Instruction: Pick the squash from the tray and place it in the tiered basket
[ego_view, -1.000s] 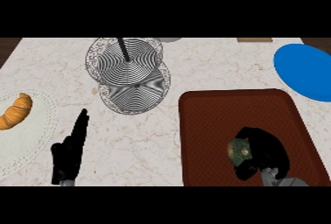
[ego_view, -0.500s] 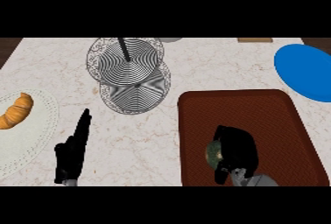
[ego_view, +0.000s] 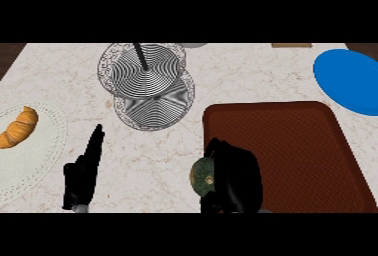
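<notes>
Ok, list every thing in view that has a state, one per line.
Squash: held in the right hand, at the tray's left edge.
Right hand: curled round the squash.
Left hand: open, fingers straight, holding nothing.
Tray: flat on the counter, nothing else on it.
Tiered basket: holds nothing.
Croissant: lying on the white plate.
Blue plate: bare.

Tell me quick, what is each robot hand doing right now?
Left hand: open, fingers straight, holding nothing, over the counter.
Right hand: fingers curled round the squash, at the tray's left edge.
</notes>
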